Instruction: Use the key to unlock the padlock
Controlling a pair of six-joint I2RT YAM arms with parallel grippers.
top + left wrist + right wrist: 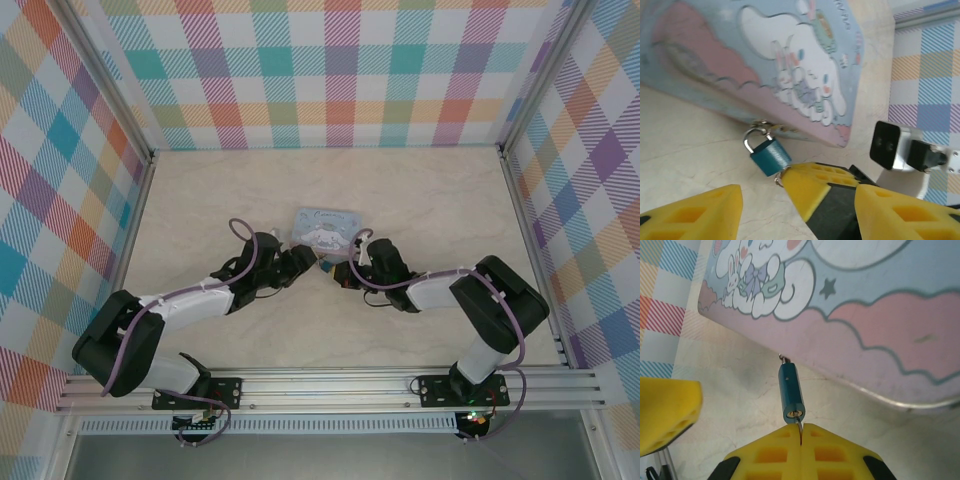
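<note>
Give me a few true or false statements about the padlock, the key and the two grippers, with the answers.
1. The right gripper is shut on the key. True.
2. The padlock lies loose by itself. False: its shackle hooks a latch on the edge of the tin.
3. The left gripper clamps the padlock. False: its fingers stand apart, clear of it.
4. The key's tip meets the padlock's keyhole. True.
</note>
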